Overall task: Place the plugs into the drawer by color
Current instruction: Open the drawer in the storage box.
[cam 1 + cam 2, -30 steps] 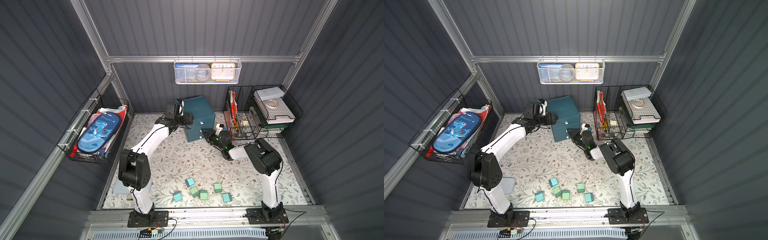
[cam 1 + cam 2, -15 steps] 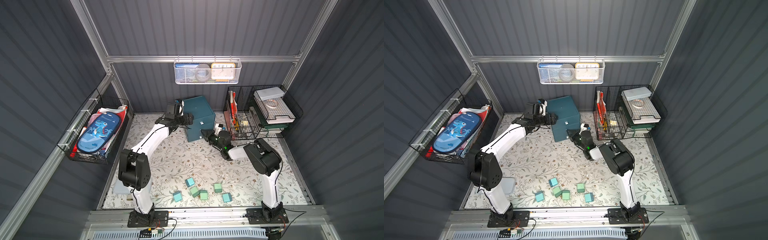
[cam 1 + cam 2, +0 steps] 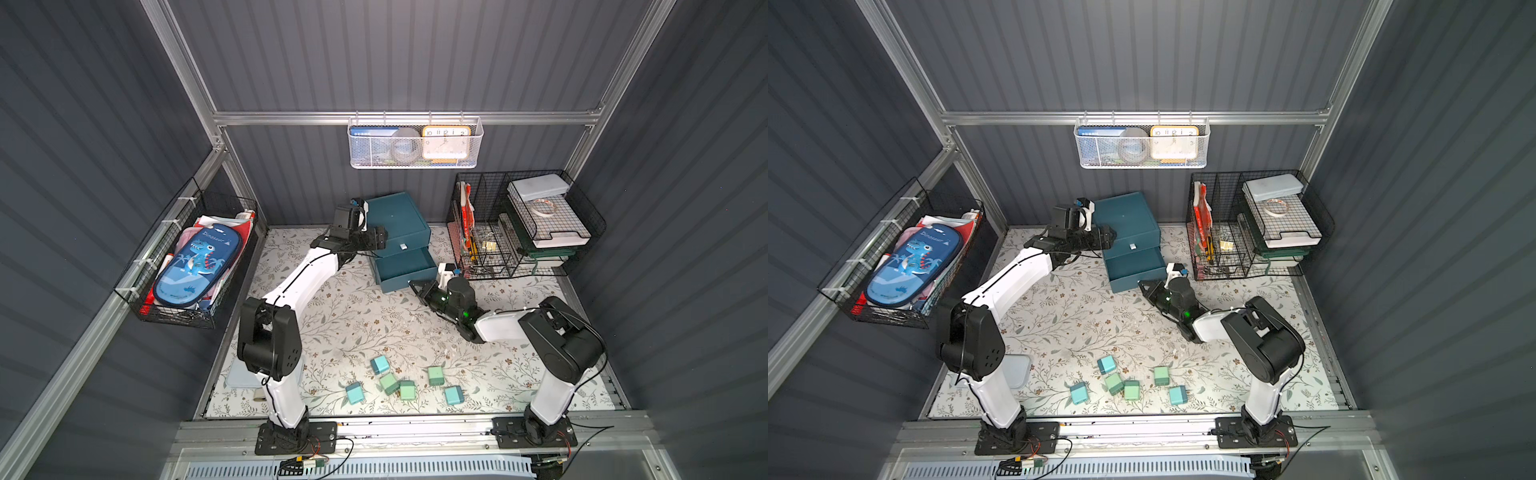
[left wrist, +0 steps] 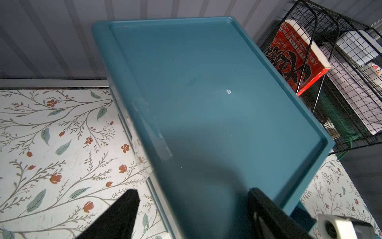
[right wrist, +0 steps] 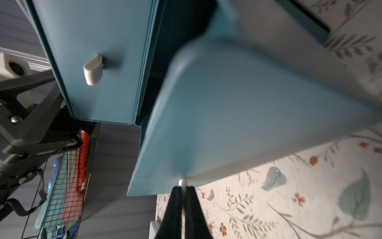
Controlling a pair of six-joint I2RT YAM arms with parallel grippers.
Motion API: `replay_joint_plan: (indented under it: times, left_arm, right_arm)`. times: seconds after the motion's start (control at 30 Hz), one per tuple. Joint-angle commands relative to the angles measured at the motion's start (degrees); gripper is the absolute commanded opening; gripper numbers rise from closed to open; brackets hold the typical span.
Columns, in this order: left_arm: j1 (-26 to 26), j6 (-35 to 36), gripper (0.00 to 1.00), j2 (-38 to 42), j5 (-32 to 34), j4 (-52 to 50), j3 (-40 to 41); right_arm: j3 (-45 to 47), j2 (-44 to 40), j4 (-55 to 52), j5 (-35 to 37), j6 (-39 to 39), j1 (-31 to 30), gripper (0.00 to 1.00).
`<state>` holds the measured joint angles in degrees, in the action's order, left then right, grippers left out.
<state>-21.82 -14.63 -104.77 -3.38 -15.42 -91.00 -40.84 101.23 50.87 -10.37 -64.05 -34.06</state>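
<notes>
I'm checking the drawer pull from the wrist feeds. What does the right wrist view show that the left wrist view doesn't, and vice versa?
Right wrist only: the right pincer shut on the white pull tab of the pulled-out drawer, and another drawer's tab. Left wrist only: the teal cabinet's flat top and a red book in the wire rack. Both: the teal cabinet and the floral mat.

Floral mat, dinosaur pencil case in wire basket, yellow clock, black wire racks

Teal drawer, lower tier pulled out; 6 plugs clustered front: 3 blue, 3 green.
</notes>
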Motion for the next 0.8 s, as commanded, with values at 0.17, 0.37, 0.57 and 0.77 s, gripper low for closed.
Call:
replay_joint_plan:
  times: [0.17,0.37,0.57,0.77]
  left_arm:
    - [-0.5,0.3,0.88,-1.2,0.1,-3.5,1.7]
    - [-0.5,0.1,0.88,-1.7,0.2,-3.4,1.4]
    - [-0.5,0.2,0.88,-1.3,0.3,-3.3,1.8]
    - [-0.5,0.2,0.88,-1.2,0.3,-3.3,1.8]
  right_arm:
    - [4.0,-8.1,-10.6,0.8,6.4,-2.7,0.0]
    - [4.3,-9.1,-12.8,1.3,7.4,-4.2,0.0]
    - [3.4,-7.3,-12.3,1.1,7.5,-4.7,0.0]
    - [2.7,-9.7,-16.4,1.2,9.7,-4.9,0.2]
